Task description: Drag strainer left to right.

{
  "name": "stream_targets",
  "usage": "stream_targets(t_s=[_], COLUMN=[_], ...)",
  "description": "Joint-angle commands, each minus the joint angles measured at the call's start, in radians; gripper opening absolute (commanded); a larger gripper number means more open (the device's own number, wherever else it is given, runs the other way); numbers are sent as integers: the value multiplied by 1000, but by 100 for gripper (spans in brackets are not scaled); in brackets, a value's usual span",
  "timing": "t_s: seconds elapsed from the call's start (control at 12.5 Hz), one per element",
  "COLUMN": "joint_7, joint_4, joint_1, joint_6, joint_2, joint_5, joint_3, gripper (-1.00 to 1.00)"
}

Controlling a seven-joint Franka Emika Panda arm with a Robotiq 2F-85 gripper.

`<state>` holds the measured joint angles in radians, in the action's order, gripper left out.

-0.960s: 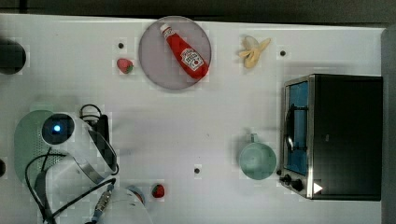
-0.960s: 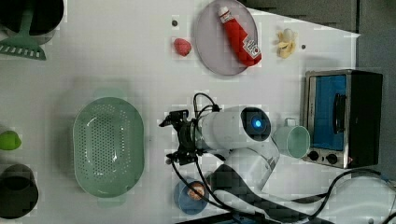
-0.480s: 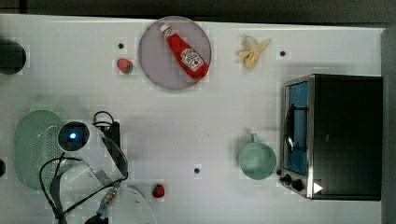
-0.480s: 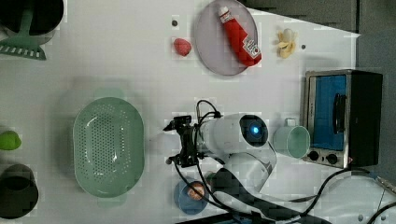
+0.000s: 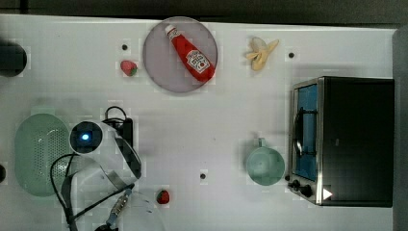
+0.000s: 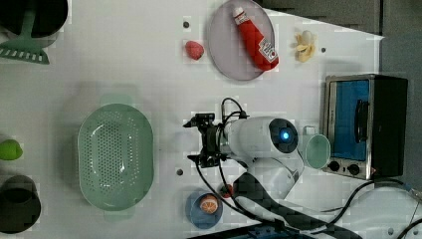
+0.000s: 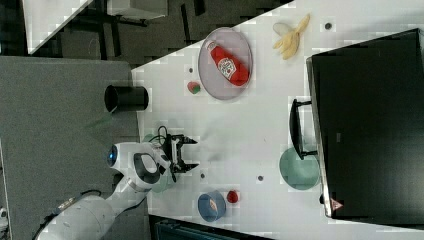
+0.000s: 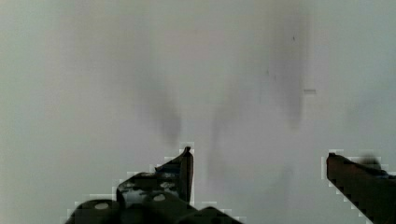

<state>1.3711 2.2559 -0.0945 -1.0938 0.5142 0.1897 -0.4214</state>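
White table top (image 6: 124, 50) fills the scene, with the white robot arm (image 6: 249, 139) reaching over it from the near edge. Beside the arm's base stands a small blue bowl (image 6: 204, 209) with an orange fruit in it.

Next comes the black two-finger gripper (image 6: 189, 142). Its fingers are spread wide and nothing is between them; the wrist view shows only bare table under the gripper (image 8: 259, 154). Compared with one second ago, the arm's head in the top view has slid toward the top view's right, so it now covers less of the large pale mint-green oval plastic strainer (image 5: 36, 154). The strainer itself has not moved.

I judge from this that the drag is not begun: the gripper is apart from the strainer, on the left view's right of it, and it must first get contact with the rim.

The strainer (image 6: 115, 157) rests at the left view's left side, well apart from the toaster oven. Its bowl opens upward. Its long axis runs from near to far, one tab handle at each end, across the direction of the drag.

Farthest lies a round grey plate (image 6: 224, 55) with a red ketchup bottle (image 6: 256, 37).
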Motion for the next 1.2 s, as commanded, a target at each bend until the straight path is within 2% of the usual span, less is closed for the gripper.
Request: stream_targets(t_s=[0.08,0.56,0.64,1.2], joint_7=[6,-134,-195,-383], joint_4=[40,85,98,125], joint_1=[47,91,122,186], joint_6=[7,6,5,3], joint_2=[-57,-94,-112,-136], joint_5=[12,12,12,12], joint_3=[55,126,162,251], gripper=[100,100,100,100])
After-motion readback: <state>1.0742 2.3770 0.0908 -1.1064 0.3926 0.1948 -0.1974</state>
